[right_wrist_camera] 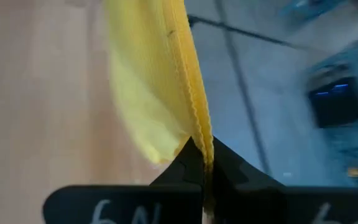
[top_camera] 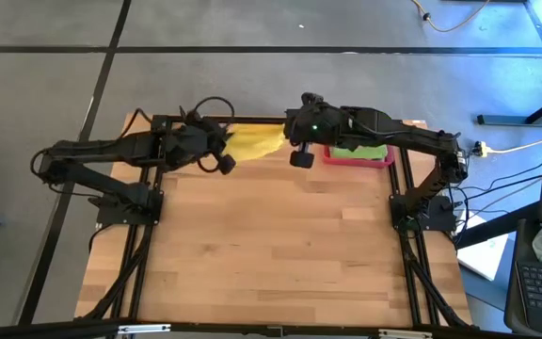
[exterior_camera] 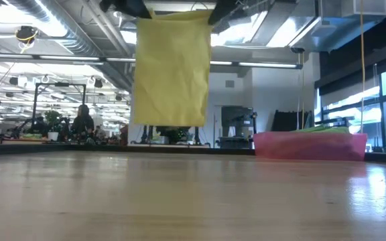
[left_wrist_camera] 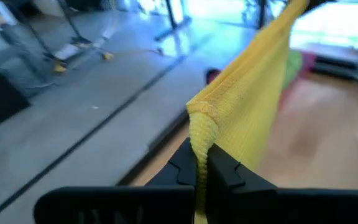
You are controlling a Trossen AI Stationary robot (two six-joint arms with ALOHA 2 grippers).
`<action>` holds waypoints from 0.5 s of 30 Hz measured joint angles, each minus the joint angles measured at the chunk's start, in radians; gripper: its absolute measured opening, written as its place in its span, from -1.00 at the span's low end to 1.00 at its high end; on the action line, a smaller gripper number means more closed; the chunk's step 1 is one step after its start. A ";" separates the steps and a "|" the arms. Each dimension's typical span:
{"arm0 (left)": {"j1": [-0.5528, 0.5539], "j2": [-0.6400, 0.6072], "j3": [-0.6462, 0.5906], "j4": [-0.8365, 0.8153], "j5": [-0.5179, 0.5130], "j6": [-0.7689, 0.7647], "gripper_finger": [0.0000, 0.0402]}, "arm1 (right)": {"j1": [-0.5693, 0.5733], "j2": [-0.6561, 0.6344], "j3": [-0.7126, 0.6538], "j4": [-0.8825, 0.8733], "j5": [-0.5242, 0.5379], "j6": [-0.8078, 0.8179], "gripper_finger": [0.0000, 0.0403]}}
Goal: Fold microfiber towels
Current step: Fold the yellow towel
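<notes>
High view: both arms reach in from the left and right sides of the table point(top_camera: 271, 245). Left gripper point(top_camera: 222, 141) and right gripper point(top_camera: 290, 139) each hold one end of a yellow towel point(top_camera: 252, 143) stretched between them. Pink tray point(top_camera: 358, 158) sits on the table just right of the right gripper, with a green towel point(top_camera: 358, 150) lying in it.

Low view: yellow towel point(exterior_camera: 171, 67) hangs flat and upright, clear of the table point(exterior_camera: 193, 201), its top corners pinched by dark gripper parts at the frame's top edge. Its lower edge is well above the wood. Tray point(exterior_camera: 310, 145) rests on the table to the right, green cloth point(exterior_camera: 324, 128) showing over its rim. A person point(exterior_camera: 82, 122) sits far back in the room.

Left wrist view: left gripper point(left_wrist_camera: 201, 171) clamped tight on a bunched corner of the yellow towel point(left_wrist_camera: 253, 99); the cloth runs away taut. Green towel point(left_wrist_camera: 294, 62) and tray point(left_wrist_camera: 306, 62) just visible behind it.

Right wrist view: right gripper point(right_wrist_camera: 202, 163) clamped tight on the hemmed edge of the yellow towel point(right_wrist_camera: 148, 81), cloth hanging over the table point(right_wrist_camera: 36, 93).
</notes>
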 joint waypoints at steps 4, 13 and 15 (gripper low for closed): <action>-0.037 0.006 -0.001 -0.058 0.140 -0.033 -1.00 | 0.012 0.007 -0.001 -0.104 -0.199 0.077 -0.97; -0.217 0.146 -0.079 -0.139 0.375 -0.369 -1.00 | 0.133 0.015 -0.312 -0.062 -0.654 0.267 -0.98; -0.270 0.172 -0.111 -0.102 0.409 -0.459 -1.00 | 0.175 0.015 -0.381 -0.004 -0.697 0.310 -0.98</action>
